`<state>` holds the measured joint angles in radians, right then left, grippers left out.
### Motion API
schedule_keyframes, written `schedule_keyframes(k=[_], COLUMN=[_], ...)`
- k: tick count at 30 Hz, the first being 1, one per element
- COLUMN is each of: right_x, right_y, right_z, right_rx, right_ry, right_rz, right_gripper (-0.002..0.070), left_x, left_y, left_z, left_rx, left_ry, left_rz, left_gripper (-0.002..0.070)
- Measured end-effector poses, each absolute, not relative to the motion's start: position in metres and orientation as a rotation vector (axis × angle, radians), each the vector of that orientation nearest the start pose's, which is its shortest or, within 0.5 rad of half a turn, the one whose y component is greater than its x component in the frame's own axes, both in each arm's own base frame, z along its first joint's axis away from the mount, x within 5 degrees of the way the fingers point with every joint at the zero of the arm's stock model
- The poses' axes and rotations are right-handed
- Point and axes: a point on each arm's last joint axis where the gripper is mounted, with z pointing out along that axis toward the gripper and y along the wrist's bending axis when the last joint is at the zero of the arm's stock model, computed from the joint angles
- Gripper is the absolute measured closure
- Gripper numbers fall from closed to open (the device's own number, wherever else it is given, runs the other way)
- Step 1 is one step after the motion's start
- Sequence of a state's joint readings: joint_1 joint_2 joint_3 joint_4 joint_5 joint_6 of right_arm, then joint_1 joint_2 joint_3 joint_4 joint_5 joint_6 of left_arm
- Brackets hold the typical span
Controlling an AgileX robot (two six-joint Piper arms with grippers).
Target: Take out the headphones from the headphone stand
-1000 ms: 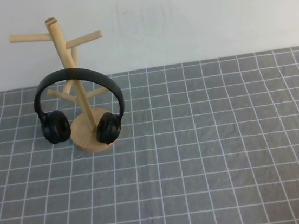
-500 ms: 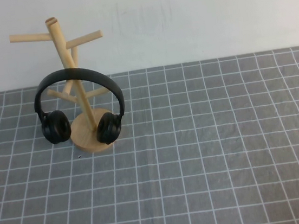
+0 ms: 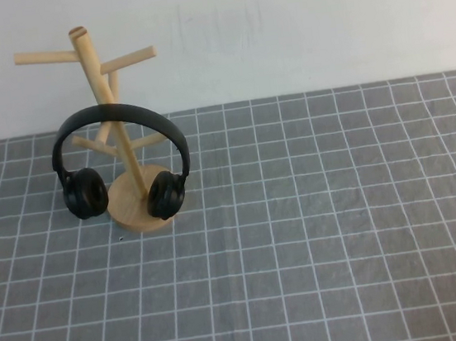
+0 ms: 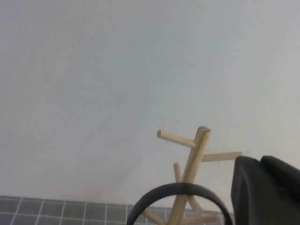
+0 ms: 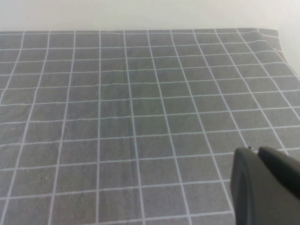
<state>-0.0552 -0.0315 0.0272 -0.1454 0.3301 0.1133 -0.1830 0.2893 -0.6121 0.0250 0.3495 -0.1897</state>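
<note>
The black headphones [image 3: 114, 109] hang on the wooden headphone stand [image 3: 96, 68] at the table's far left. The headband rests over the pole, and the earcups hang by the round base [image 3: 130, 216]. Neither gripper shows in the high view. In the left wrist view my left gripper [image 4: 258, 160] is shut and empty, a way back from the stand [image 4: 196, 146] and the headband arc [image 4: 178, 188]. In the right wrist view my right gripper [image 5: 256, 151] is shut and empty above the bare cloth.
A grey cloth with a white grid [image 3: 319, 234] covers the table. A white wall [image 3: 293, 21] stands close behind the stand. The cloth's far right corner shows in the right wrist view [image 5: 269, 35].
</note>
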Motion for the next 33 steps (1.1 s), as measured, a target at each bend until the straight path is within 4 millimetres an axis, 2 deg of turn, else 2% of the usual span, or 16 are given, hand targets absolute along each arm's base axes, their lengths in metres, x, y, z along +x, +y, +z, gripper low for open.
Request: schedule_keyframes(k=[8,15,21,24,29,33], right_x=[0.052,0.052,0.052,0.052,0.052,0.052], right_y=[-0.007,-0.007,-0.007,-0.007,-0.007,-0.007], right_z=[0.176,0.176,0.176,0.176,0.176,0.176], right_rx=[0.061,0.061,0.061,0.061,0.061,0.061], right_ry=[1.806,1.806,1.806,1.806,1.806,1.806], right_rz=[-0.099,-0.099,-0.099,-0.099,-0.099,-0.099], right_gripper=[0.0682,0.0682,0.0682,0.0682,0.0682,0.0682], left_x=[0.077,0.111,0.143,0.159,0.189,0.212], left_y=[-0.012,-0.014,-0.019,-0.022,-0.029,-0.034], left_z=[0.358,0.341,0.328,0.318,0.302,0.289], left_rx=[0.032,0.209,0.330,0.357,0.429,0.553], left_ry=[1.637,1.804,1.918,1.973,1.990,1.961], left_rz=[-0.214,0.011,0.096,0.101,0.131,0.198], left_gripper=[0.0678,0.0678,0.0667,0.0586,0.0351,0.0272])
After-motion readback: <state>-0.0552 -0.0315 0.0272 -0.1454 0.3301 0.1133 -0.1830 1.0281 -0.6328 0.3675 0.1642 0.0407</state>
